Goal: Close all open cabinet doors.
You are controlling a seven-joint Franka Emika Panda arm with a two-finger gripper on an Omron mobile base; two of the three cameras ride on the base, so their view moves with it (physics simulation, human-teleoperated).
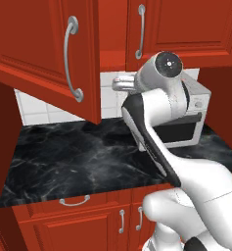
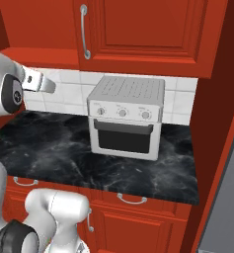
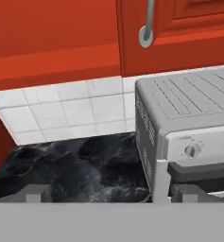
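Observation:
One tall red cabinet door at the upper left stands swung out over the counter, its curved silver handle facing me. The neighbouring cabinet door lies flat against its cabinet; it is also in the right base view and the hand view. My gripper hangs under the wall cabinets, just right of the swung-out door's free edge and apart from it. The right base view has the gripper in front of the tiled wall. Its fingertips stand wide apart with nothing between them, so it is open.
A grey toaster oven stands on the black marble counter against the white tiles, right of the gripper. Below the counter are red drawers and lower doors. A tall red panel closes off the right side.

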